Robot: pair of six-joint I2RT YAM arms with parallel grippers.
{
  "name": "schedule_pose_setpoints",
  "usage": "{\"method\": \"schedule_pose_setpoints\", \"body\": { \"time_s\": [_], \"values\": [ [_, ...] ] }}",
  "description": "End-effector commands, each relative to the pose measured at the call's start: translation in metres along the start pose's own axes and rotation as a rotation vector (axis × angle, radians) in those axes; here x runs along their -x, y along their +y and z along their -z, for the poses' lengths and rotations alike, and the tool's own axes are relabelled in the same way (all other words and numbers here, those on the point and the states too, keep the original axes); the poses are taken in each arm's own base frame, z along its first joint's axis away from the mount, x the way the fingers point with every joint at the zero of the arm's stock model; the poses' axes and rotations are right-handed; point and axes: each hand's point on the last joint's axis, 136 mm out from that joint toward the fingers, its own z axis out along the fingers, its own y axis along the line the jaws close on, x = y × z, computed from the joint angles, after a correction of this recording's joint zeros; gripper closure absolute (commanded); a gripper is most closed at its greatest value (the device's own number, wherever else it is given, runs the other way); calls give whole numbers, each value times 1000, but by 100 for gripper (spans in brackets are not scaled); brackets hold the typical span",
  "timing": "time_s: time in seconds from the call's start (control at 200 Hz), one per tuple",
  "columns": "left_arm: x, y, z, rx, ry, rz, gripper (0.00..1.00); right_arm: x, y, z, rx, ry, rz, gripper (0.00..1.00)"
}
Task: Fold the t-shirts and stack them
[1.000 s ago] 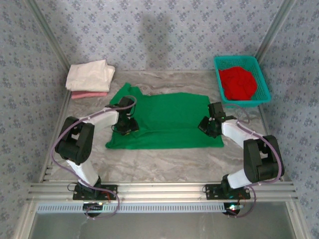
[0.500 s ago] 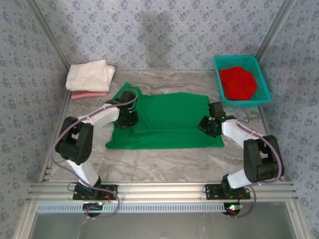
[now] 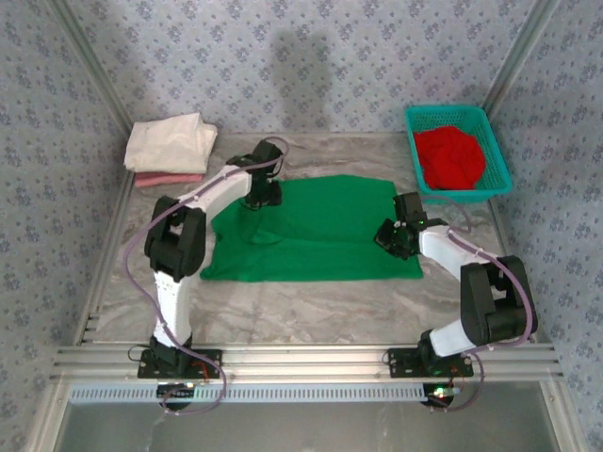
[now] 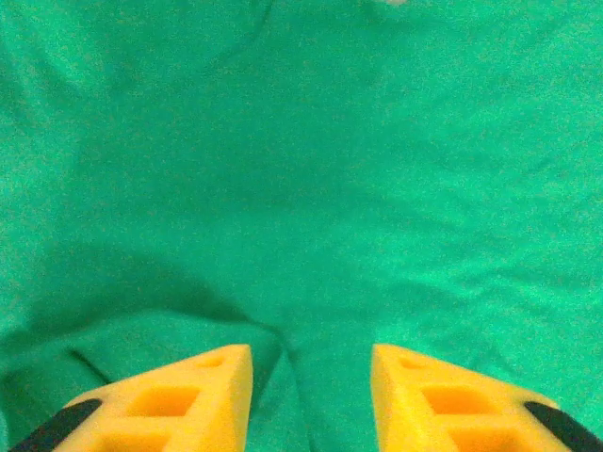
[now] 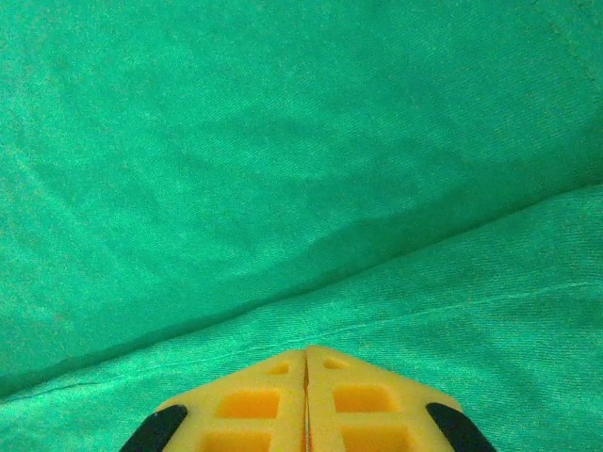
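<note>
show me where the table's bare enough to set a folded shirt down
Widest bare marble is the near strip between the green shirt and the arm bases. A smaller patch lies at the back, between the cream shirt and the teal basket. The sides are crowded: left gripper and right gripper sit at the shirt's edges.

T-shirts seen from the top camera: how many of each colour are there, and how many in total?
green t-shirt, spread on the table: 1
red t-shirt, bunched in the teal basket: 1
cream-white t-shirt, folded: 1
pink t-shirt, folded beneath the cream-white one: 1
Total: 4
</note>
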Motion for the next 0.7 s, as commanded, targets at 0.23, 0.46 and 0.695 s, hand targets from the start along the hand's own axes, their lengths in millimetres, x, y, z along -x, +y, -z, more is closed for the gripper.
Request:
{"method": "schedule_pose_setpoints", "body": {
  "time_s": [0.23,0.46,0.695],
  "values": [
    [2,29,76,54,-140,-4,50,1,6,2,23,6,23,88],
    [-56,56,49,-60,-18,149,50,1,7,-5,21,20,43,88],
    [-63,21,21,-142,51,72,60,-1,8,-8,21,29,44,87]
  ]
}}
